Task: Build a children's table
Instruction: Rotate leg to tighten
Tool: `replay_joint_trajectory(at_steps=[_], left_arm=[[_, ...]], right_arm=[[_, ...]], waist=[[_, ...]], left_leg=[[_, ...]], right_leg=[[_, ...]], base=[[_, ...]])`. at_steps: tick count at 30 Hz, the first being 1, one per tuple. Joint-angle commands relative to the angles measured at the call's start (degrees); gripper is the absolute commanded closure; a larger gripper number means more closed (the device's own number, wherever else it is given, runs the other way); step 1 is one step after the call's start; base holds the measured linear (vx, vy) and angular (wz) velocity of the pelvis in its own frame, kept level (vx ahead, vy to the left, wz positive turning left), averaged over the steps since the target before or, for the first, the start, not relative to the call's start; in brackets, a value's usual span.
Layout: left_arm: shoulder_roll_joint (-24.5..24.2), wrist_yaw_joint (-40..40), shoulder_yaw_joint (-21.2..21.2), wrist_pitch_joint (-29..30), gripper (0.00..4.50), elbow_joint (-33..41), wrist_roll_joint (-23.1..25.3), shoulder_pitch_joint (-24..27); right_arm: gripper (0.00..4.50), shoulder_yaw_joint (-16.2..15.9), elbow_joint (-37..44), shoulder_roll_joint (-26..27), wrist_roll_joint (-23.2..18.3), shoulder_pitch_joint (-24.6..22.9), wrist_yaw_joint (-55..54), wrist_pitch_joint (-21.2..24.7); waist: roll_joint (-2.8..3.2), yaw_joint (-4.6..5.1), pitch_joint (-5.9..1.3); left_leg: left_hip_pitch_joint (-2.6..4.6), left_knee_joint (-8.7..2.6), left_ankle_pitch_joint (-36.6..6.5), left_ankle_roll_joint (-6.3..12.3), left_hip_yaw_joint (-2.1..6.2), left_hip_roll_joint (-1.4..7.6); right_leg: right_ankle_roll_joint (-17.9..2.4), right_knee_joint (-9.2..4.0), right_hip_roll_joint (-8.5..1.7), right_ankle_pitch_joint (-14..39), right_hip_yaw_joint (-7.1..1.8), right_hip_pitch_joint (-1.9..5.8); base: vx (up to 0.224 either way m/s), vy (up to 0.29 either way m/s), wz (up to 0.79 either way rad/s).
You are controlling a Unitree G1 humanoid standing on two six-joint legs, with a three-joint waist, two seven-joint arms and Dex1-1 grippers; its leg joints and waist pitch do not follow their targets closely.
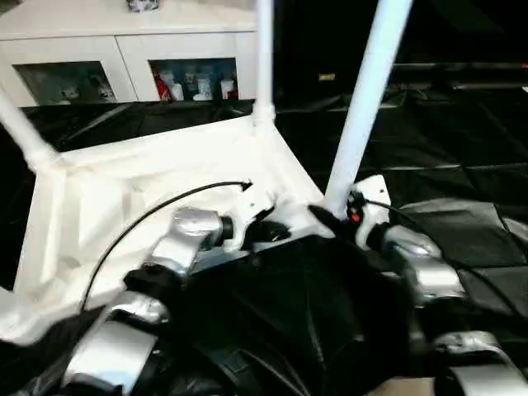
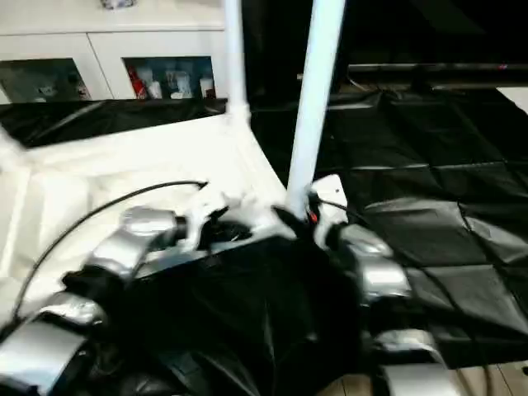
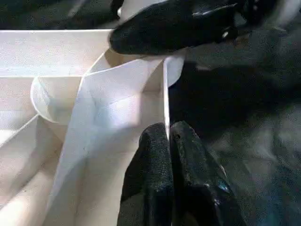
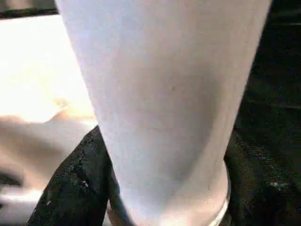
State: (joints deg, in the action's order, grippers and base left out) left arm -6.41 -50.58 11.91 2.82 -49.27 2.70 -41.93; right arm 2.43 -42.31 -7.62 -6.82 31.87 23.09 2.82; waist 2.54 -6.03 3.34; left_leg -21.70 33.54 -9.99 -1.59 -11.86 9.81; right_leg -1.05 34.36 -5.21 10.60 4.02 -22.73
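- Now the children's table (image 1: 148,177) lies upside down on the black sheet (image 1: 462,148), with its rimmed underside facing up.
- Three white legs stand up from its corners: the near leg (image 1: 367,99), the far leg (image 1: 264,49) and the left leg (image 1: 21,128).
- Two silver arms reach in from below, one on each side.
- On the left gripper (image 3: 168,141), the two black fingers (image 3: 153,162) are pressed together, pinching the thin white rim of the table by the near corner.
- On the right gripper (image 4: 160,207), one black finger shows on each side of the near leg's bottom, close against it. I cannot tell if they squeeze it tight.
- Behind the table stands one white cabinet (image 1: 124,45) with two glass doors.
- Inside the cabinet sit small red and white things (image 1: 194,82), too blurry to count.
- One thin black cable (image 1: 165,206) curves over the table's underside.
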Motion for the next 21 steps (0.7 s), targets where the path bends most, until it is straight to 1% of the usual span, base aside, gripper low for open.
replay_joint_trajectory(at_steps=[1,2,3,4,5,6,7,8,9,10,11,12,14,15,16,17,18,19,20,21], left_arm=[[3.50,6.12,-1.17,1.02,4.50,-1.35,-0.17,-1.59],[3.50,6.12,-1.17,1.02,4.50,-1.35,-0.17,-1.59],[4.43,6.69,-0.98,1.00,4.50,-1.51,-0.11,-1.71],[4.43,6.69,-0.98,1.00,4.50,-1.51,-0.11,-1.71],[5.14,6.24,-0.74,0.84,4.50,-1.27,-0.26,-1.66],[5.35,5.37,-0.54,0.46,4.50,-1.20,-0.45,-1.63],[5.35,5.37,-0.54,0.46,4.50,-1.20,-0.45,-1.63],[5.59,4.28,-0.37,-0.42,4.50,-1.63,-0.64,-1.77],[5.37,3.62,-0.24,-1.00,4.50,-1.83,-0.73,-1.78],[5.37,3.62,-0.24,-1.00,4.50,-1.83,-0.73,-1.78],[4.54,1.71,0.00,-1.39,4.50,-1.26,-0.97,-1.32],[3.12,-1.42,0.57,-2.06,4.50,-0.19,-1.14,-0.50],[2.11,-3.61,0.96,-2.52,4.50,0.60,-1.25,0.10],[0.94,-5.68,1.27,-2.79,4.50,1.49,-1.41,0.75],[-0.36,-7.90,1.49,-2.94,4.50,2.37,-1.71,1.39],[-2.55,-11.68,1.80,-3.19,4.50,3.76,-2.25,2.42],[-2.55,-11.68,1.80,-3.19,4.50,3.76,-2.25,2.42],[-3.38,-13.28,1.87,-3.42,4.50,4.19,-2.40,2.81],[-4.49,-15.66,2.15,-3.50,4.50,4.81,-2.64,3.35],[-5.53,-18.06,2.47,-3.57,4.50,5.54,-2.88,3.92]], right_arm=[[1.78,-1.57,-5.03,3.96,1.91,-1.04,-6.89,2.95],[1.78,-1.57,-5.03,3.96,1.91,-1.04,-6.89,2.95],[1.78,-2.14,-5.09,5.40,2.18,-0.64,-7.68,3.02],[1.78,-2.14,-5.09,5.40,2.18,-0.64,-7.68,3.02],[1.08,-3.11,-4.55,6.56,2.47,-0.28,-6.41,2.06],[1.08,-3.56,-4.34,6.92,2.68,0.00,-5.29,1.07],[1.08,-3.56,-4.34,6.92,2.68,0.00,-5.29,1.07],[1.02,-3.89,-4.67,7.35,3.24,0.53,-4.48,-0.97],[0.81,-3.60,-4.93,7.16,3.24,0.82,-4.60,-1.44],[0.69,-3.60,-4.93,7.16,3.24,0.82,-4.60,-1.44],[0.69,-3.36,-4.70,6.21,2.79,1.02,-2.88,-1.95],[0.69,-3.25,-3.85,4.57,1.62,1.10,1.19,-2.02],[0.63,-3.22,-3.21,3.43,0.78,1.12,4.11,-2.03],[0.63,-3.50,-2.11,1.96,-0.19,0.92,7.95,-1.51],[0.63,-4.39,-0.79,0.00,-0.49,0.51,12.08,-1.35],[0.63,-5.73,1.54,-3.34,-0.80,-0.27,18.66,-0.87],[0.63,-5.73,1.54,-3.34,-0.80,-0.27,18.66,-0.87],[0.63,-6.01,2.23,-4.53,-0.78,-0.52,21.21,-0.81],[0.63,-6.25,3.18,-5.96,-1.02,-0.83,23.89,-0.42],[0.63,-6.48,3.93,-7.28,-1.18,-1.09,26.35,-0.14]], waist=[[-0.35,0.18,-3.42],[-0.29,0.30,-3.50],[-0.41,0.28,-3.54],[-0.32,0.23,-3.49],[-0.44,0.27,-3.35],[-0.58,0.28,-3.37],[-0.58,0.28,-3.37],[-0.47,0.31,-3.59],[-0.76,0.38,-3.59],[-0.62,0.32,-3.62],[-0.81,0.40,-3.54],[-0.67,0.36,-3.62],[-0.78,0.30,-3.63],[-0.75,0.33,-3.75],[-0.74,0.28,-3.80],[-0.58,0.03,-3.91],[-0.66,-0.20,-4.18],[-0.60,-0.20,-4.14],[-0.71,-0.54,-4.48],[-0.66,-0.67,-4.64]], left_leg=[[1.45,-4.71,-18.02,-0.97,2.37,3.60],[1.54,-4.67,-18.20,-0.76,2.31,3.54],[1.41,-4.62,-18.18,-0.18,2.33,3.43],[1.43,-4.66,-18.26,-0.01,2.36,3.46],[1.43,-4.72,-19.04,0.30,2.32,3.39],[1.43,-4.72,-19.25,0.31,2.37,3.40],[1.43,-4.72,-19.25,0.31,2.37,3.40],[1.31,-4.80,-18.38,0.36,2.43,3.50],[1.32,-4.87,-17.94,0.59,2.37,3.58],[1.39,-4.83,-17.71,0.70,2.37,3.57],[1.24,-4.85,-17.62,1.07,2.33,3.54],[1.27,-4.79,-17.53,1.20,2.32,3.54],[1.03,-4.74,-16.83,2.04,2.29,3.58],[0.80,-4.63,-15.30,2.80,2.22,3.61],[0.79,-4.47,-14.81,3.19,2.16,3.58],[0.72,-4.28,-13.48,3.94,2.01,3.71],[0.69,-3.95,-11.52,4.86,1.89,3.76],[0.57,-3.90,-10.75,5.24,1.80,3.77],[0.52,-3.55,-8.84,5.83,1.81,3.72],[0.35,-3.30,-6.95,6.74,1.80,3.71]], right_leg=[[-11.13,-4.99,-4.52,18.17,-2.73,1.98],[-10.86,-5.09,-4.53,18.53,-2.81,1.87],[-10.39,-5.25,-4.59,19.30,-2.76,2.02],[-10.18,-5.34,-4.66,19.75,-2.79,1.97],[-9.54,-5.57,-4.57,21.40,-2.75,1.90],[-9.27,-5.60,-4.63,22.10,-2.75,1.96],[-9.27,-5.60,-4.63,22.10,-2.75,1.96],[-9.22,-5.41,-4.65,20.73,-2.80,2.06],[-9.51,-5.40,-4.61,19.71,-2.78,2.08],[-9.74,-5.29,-4.60,19.22,-2.81,2.06],[-9.95,-5.36,-4.64,19.07,-2.81,2.13],[-10.05,-5.23,-4.63,18.87,-2.81,2.17],[-10.24,-5.13,-4.68,17.88,-2.82,2.40],[-10.83,-4.80,-4.63,15.64,-2.70,2.68],[-11.10,-4.74,-4.59,15.07,-2.63,2.76],[-11.53,-4.54,-4.50,13.38,-2.60,2.78],[-12.08,-4.11,-4.42,10.32,-2.58,2.83],[-12.49,-3.98,-4.37,9.03,-2.64,2.73],[-13.27,-3.52,-4.35,6.10,-2.49,2.97],[-14.01,-3.01,-4.26,3.17,-2.45,2.79]], base=[[0.000,0.000,0.00],[0.000,0.000,0.00],[0.000,0.000,0.00],[0.000,0.000,0.00],[0.000,0.000,0.00],[0.000,0.000,0.00],[0.000,0.000,0.00],[0.000,0.000,0.00],[0.000,0.000,0.00],[0.000,0.000,0.00],[0.000,0.000,0.00],[0.000,0.000,0.00],[0.000,0.000,0.00],[0.000,0.000,0.00],[0.000,0.000,0.00],[0.000,0.000,0.00],[0.000,0.000,0.00],[0.000,0.000,0.00],[0.000,0.000,0.00],[0.000,0.000,0.00]])
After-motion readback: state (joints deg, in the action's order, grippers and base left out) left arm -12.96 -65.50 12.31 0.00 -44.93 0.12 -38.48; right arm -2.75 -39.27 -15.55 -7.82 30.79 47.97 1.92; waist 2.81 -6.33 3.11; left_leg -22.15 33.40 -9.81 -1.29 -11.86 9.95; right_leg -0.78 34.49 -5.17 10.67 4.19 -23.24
